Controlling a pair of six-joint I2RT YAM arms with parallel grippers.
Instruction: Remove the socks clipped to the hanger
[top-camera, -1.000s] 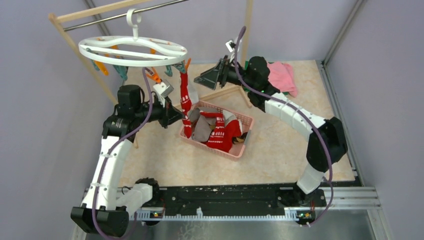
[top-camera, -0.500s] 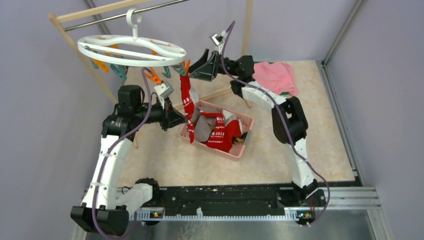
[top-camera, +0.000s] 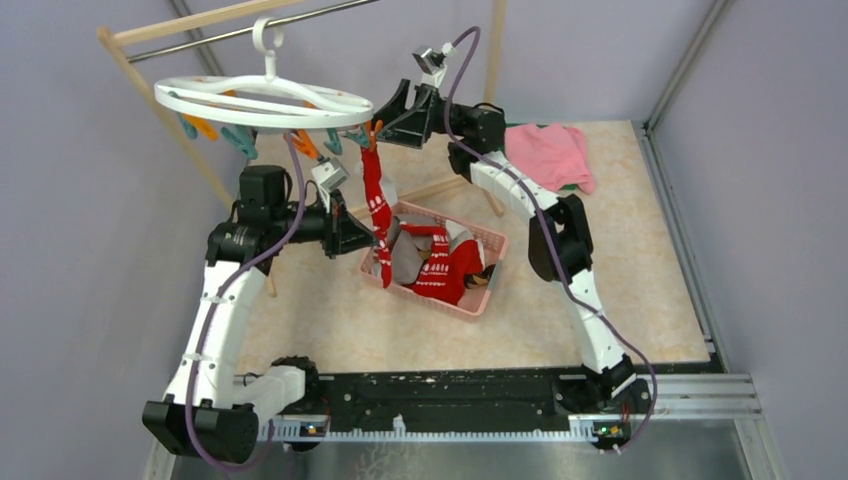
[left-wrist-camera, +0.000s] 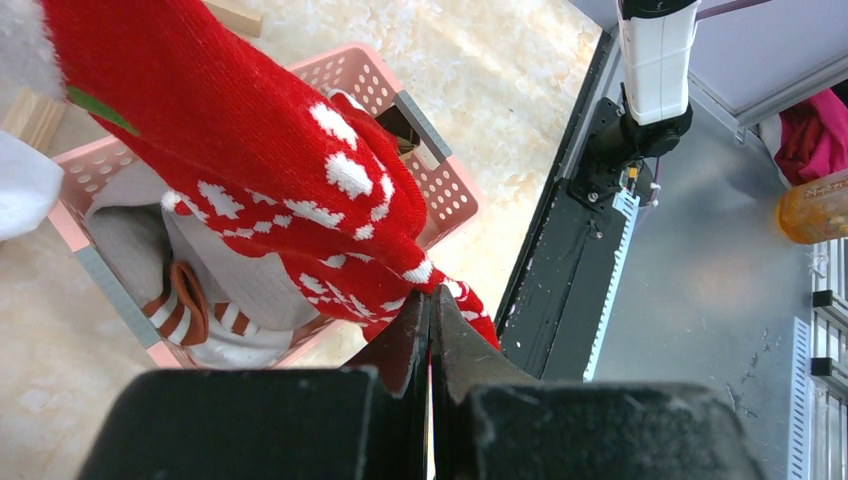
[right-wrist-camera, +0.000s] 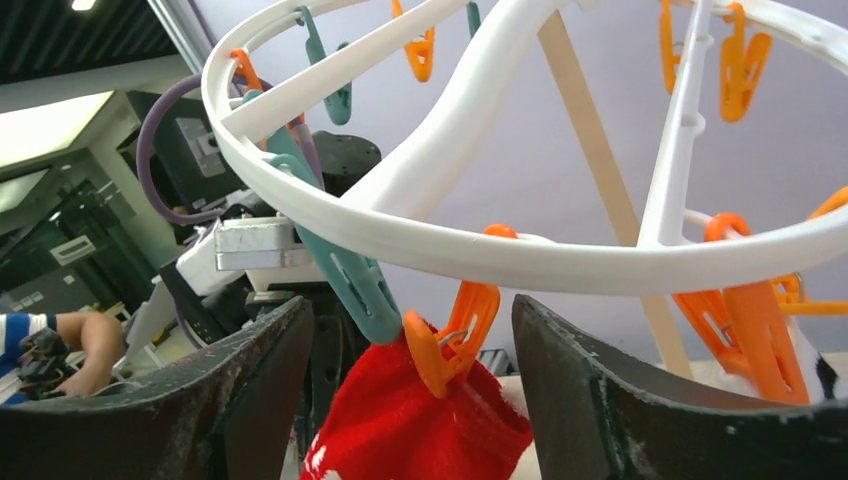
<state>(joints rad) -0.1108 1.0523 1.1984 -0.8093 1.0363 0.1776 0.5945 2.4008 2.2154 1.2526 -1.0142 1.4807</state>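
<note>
Left arm: bent up from table's near edge, wrist level, left gripper (top-camera: 362, 236) pointing right, jaws pinched on red sock (left-wrist-camera: 300, 190). Right arm: stretched high toward far edge, right gripper (top-camera: 388, 122) pointing left, jaws spread.

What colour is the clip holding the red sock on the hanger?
Orange. The clip pinching the top of the red sock shows best in the right wrist view.

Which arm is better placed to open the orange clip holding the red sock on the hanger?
Right. The right gripper is open, flanking the orange clip on the red sock; the left gripper is shut on the sock lower down.
</note>
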